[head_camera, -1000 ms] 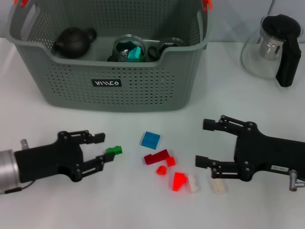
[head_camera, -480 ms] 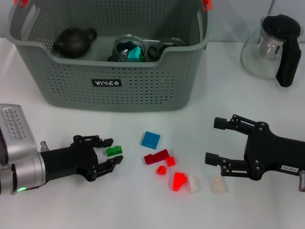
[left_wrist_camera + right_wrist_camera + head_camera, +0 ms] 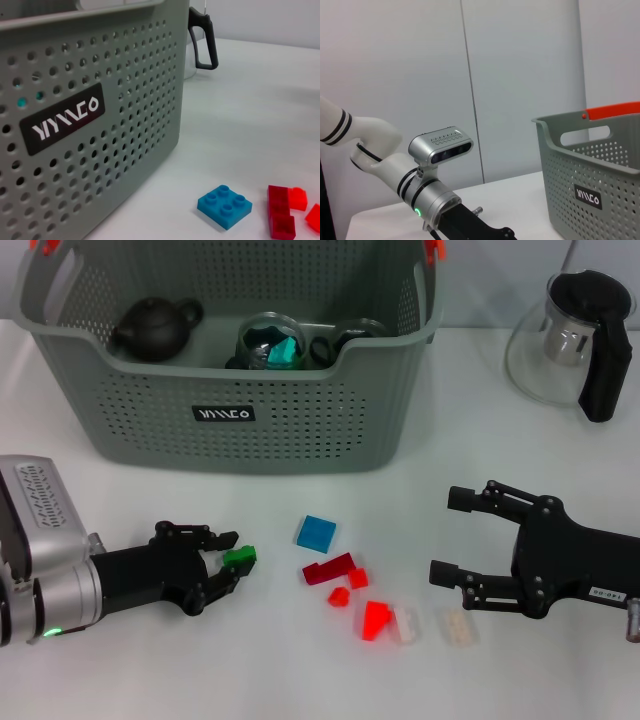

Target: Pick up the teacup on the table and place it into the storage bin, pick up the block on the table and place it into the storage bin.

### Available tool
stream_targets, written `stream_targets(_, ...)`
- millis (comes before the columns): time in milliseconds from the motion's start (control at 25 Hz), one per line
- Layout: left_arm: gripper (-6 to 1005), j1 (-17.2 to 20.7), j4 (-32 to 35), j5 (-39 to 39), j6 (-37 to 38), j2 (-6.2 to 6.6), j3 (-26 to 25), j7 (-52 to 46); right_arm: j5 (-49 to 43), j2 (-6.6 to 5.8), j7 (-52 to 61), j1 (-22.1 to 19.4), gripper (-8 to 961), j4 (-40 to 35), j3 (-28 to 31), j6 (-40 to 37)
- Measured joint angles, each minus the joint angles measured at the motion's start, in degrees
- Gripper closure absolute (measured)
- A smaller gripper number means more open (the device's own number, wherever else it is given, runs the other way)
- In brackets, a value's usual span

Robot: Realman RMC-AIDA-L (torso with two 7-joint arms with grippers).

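Head view: my left gripper (image 3: 228, 563) sits lower left, jaws closing around the green block (image 3: 240, 556), not yet lifted. The storage bin (image 3: 330, 440) at top already holds cups and a teapot (image 3: 152, 328). My right gripper (image 3: 452, 537) waits lower right, jaws apart.

Left wrist view: blue block (image 3: 224, 206) and red blocks (image 3: 281, 218) lie beside the bin; nothing blocks the lift.

The storage bin (image 3: 300, 430) is moulded in matt grey-green perforated plastic. Glossy studded plastic is seen on the blue block (image 3: 224, 205). The table (image 3: 500, 450) is finished smooth, matt white.
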Motion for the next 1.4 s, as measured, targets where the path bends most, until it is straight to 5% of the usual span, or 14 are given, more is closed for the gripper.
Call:
stream_targets(200, 544, -0.18, -0.03, 0.14, -1.14, 0.00, 0.00, -0.59, 0.00, 0.01, 0.00, 0.00, 30, 0.00, -0.04, -0.02)
stream_targets(400, 718, -0.42, -0.12, 0.07, -1.89, 0.00, -0.02, -1.19, 0.00, 0.01, -0.03, 0.00, 30, 0.00, -0.22, -0.04)
stream_targets(720, 852, -0.03, 2.20, 0.18, 3.25, 0.39, -0.48, -4.27, 0.00, -0.02, -0.06, -0.03, 30, -0.02, 0.03, -0.97)
stream_targets(920, 852, -0.19, 7.56, 0.15, 18.44, 2.72, -4.54, -11.86, 0.01, -0.08, -0.08, -0.08, 31, -0.04, 0.03, -1.01)
stream_targets(1160, 852, -5.33, 9.80, -1.53, 37.14, 6.96, -15.27, -21.20, 0.00, -0.08, -0.09, -0.09, 31, -0.15, 0.01, -1.66)
stream_targets(1400, 851, -12.48, 11.00, -8.62, 37.94, 9.79, -17.49, -36.58, 0.00, -0.08, -0.09, 0.14, 31, -0.08, -0.01, -1.70)
